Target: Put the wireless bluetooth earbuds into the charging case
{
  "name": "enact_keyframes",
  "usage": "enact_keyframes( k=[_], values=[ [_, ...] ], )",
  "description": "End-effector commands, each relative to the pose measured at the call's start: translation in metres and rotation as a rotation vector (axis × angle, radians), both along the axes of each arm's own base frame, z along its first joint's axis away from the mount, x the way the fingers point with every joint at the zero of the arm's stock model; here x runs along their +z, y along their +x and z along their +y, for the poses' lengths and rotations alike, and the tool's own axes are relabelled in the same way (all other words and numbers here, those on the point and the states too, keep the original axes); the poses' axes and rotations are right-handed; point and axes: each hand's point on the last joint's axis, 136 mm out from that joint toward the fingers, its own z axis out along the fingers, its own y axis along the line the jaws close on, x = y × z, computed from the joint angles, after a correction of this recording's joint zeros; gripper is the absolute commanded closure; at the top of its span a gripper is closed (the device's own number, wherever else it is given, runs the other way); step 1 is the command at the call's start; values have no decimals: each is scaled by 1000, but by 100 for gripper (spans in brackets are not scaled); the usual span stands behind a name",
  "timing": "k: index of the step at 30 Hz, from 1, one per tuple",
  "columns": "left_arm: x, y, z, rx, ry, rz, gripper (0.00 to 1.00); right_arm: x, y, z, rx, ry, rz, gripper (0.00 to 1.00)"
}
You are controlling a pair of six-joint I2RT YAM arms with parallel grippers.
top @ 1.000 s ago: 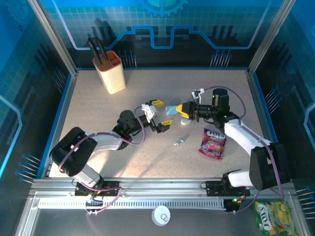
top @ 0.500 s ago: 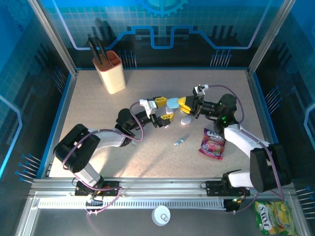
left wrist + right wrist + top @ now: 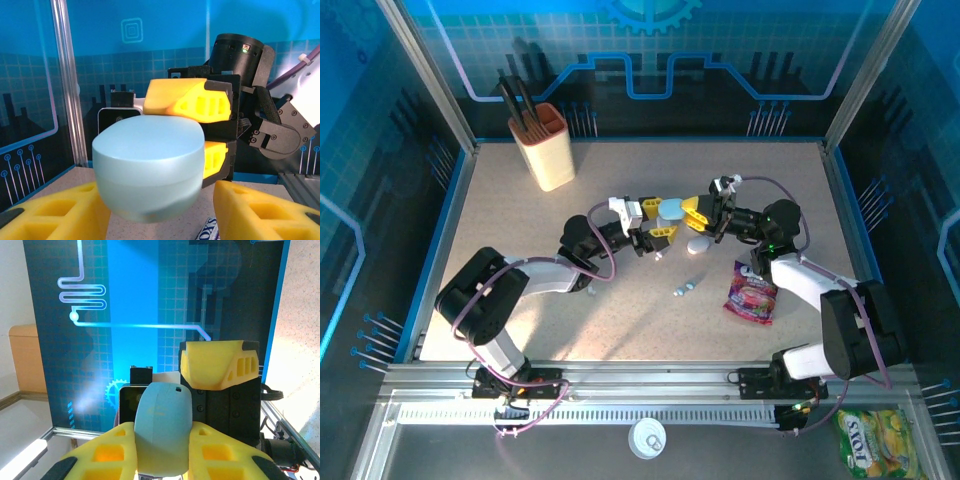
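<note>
DESK: What is the claw doing?

PHOTOGRAPHER: The right claw (image 3: 162, 432) is clamped on a light-blue, pebble-shaped plastic charging case (image 3: 150, 160), held in the air above the speckled beige worktop (image 3: 520, 230). The left claw (image 3: 653, 220) faces it head-on. Its yellow fingers (image 3: 260, 210) stand part-way apart on either side of the case, with a gap visible at one finger; it grips nothing yet.

DESK: And the earbuds?

PHOTOGRAPHER: Tiny pale plastic earbuds (image 3: 685, 288) lie loose on the worktop, below the case and toward the arm bases. A small white rounded piece (image 3: 697, 244) sits almost under the case; what it is I cannot tell. A glossy purple sweet packet (image 3: 752, 292) lies on the right arm's side of the case, near the earbuds.

DESK: What could go wrong?

PHOTOGRAPHER: The case is smooth, matt and curved all over, with a faint seam and, it appears, its lid shut. Hard plastic fingers with cut-out pockets, squeezing a pebble shape from two directions, could squirt it out. A release before the second grip seats would likely drop it among the earbuds, which look light enough to scatter or roll.
</note>
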Motion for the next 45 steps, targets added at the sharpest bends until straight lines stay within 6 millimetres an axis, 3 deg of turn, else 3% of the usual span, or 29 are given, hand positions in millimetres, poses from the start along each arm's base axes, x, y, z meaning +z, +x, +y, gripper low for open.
enact_keyframes(
  k=[1,6,11,26,33,35,40,45],
  values=[
    [16,-5,-3,-40,-33,-25,45,1,-5,3,17,-5,-53,86],
    [17,-4,-3,-44,-39,-18,47,2,-6,3,16,-21,-79,86],
    [16,-6,-4,-54,-36,-14,55,4,-7,2,16,-20,-90,86],
    [16,-8,-6,-90,-35,7,52,-1,-2,2,10,-31,-84,86],
    [14,-9,-7,-95,-30,2,64,0,-1,3,11,-26,-81,86],
    [14,-9,-7,-93,-29,-2,66,-2,0,2,7,-32,-77,80],
    [10,-10,-5,-92,-20,4,66,-11,6,-6,-47,-81,-80,41],
    [-1,-11,1,-75,-6,27,66,-21,8,-23,-127,-225,-130,23]
  ],
)
